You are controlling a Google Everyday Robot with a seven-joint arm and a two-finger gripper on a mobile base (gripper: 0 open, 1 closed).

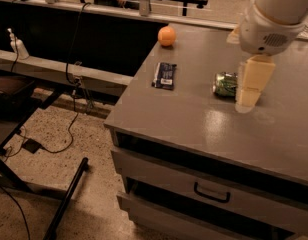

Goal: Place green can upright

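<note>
The green can (225,84) lies on its side on the grey cabinet top (194,119), its silver end facing left. My gripper (250,86) comes down from the upper right, and its cream-coloured fingers (254,79) stand right in front of the can's right part and hide it. The arm's white wrist is above the gripper.
A dark blue flat wrapped bar (164,75) lies left of the can. An orange (166,36) sits at the back left of the top. The top's left and front edges drop to drawers (212,193) and the floor. A black bench and cables stand at the left.
</note>
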